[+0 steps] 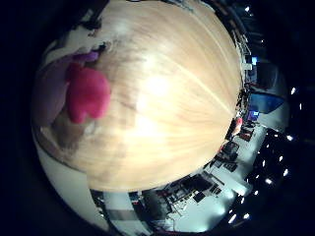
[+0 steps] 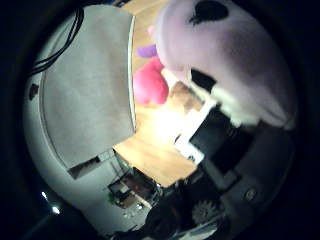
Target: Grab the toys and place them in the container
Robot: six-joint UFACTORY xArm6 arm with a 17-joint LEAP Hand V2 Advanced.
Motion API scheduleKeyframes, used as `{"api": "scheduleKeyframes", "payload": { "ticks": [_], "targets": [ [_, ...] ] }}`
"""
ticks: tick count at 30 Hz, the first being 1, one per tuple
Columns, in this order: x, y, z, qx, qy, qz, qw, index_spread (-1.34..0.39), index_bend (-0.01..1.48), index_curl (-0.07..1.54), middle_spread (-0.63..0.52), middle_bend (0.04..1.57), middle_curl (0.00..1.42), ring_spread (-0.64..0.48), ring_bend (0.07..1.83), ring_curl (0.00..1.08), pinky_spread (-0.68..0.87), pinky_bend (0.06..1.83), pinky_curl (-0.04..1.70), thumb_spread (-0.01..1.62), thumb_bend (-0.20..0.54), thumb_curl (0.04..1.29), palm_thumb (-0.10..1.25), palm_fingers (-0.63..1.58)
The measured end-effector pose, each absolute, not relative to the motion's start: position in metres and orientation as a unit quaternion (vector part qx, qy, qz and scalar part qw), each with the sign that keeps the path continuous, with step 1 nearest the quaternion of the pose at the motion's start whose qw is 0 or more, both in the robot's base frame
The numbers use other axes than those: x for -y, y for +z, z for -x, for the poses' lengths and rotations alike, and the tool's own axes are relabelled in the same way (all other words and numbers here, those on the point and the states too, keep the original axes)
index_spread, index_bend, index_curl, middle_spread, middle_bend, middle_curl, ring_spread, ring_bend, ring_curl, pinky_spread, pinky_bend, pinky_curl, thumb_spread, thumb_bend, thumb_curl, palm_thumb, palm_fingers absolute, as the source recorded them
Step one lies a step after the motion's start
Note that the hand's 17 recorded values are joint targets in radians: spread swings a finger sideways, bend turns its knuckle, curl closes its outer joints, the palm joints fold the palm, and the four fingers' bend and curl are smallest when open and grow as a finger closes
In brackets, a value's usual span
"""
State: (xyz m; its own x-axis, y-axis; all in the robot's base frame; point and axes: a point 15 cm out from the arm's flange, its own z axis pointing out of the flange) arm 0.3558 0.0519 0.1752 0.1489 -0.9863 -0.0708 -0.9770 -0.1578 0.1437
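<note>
- Close against the palm we see a pale lilac plush toy point(image 2: 225, 60) with a dark patch on its rounded end; it fills much of the thumb-side view, and its long axis runs from that rounded end toward the white and black parts of the robot hand point(image 2: 210, 135).
- We see the robot hand's parts lying against the lilac toy, but we cannot tell whether the fingers are curled round it or relaxed.
- Beside the lilac toy, a bright pink soft toy point(image 1: 87, 93) hangs over the light wooden surface point(image 1: 172, 98); we cannot tell if it touches the wood or belongs to the lilac toy.
- A small purple piece point(image 2: 146, 50) shows just beside the pink toy.
- A grey, felt-like panel point(image 2: 90, 85) lies along one edge of the surface.
- Past the far edge of the surface, we make out a pale floor point(image 1: 211, 211), dark furniture, and small ceiling lights point(image 1: 268, 181).
</note>
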Motion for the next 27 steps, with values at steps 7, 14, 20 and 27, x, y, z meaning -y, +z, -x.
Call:
{"api": "scheduleKeyframes", "payload": {
  "ticks": [7,14,20,27],
  "targets": [
    [-0.041,0.208,-0.357,0.655,-0.057,-0.753,0.015,-0.50,0.34,0.43,-0.41,0.73,0.60,-0.34,1.23,0.43,-0.55,1.30,0.22,0.99,0.117,0.39,1.10,1.16],
    [-0.030,0.279,-0.370,0.662,-0.013,-0.748,-0.029,-0.51,0.35,0.49,-0.42,0.75,0.62,-0.34,1.22,0.44,-0.58,1.23,0.24,0.94,0.057,0.39,1.13,1.18],
    [-0.030,0.344,-0.388,0.661,0.015,-0.748,-0.062,-0.52,0.33,0.53,-0.42,0.75,0.63,-0.34,1.22,0.45,-0.60,1.20,0.26,0.91,0.008,0.40,1.14,1.18],
    [-0.036,0.398,-0.396,0.656,0.032,-0.750,-0.084,-0.54,0.29,0.57,-0.42,0.76,0.64,-0.34,1.22,0.45,-0.61,1.17,0.29,0.90,-0.016,0.40,1.15,1.18]
  ]
}}
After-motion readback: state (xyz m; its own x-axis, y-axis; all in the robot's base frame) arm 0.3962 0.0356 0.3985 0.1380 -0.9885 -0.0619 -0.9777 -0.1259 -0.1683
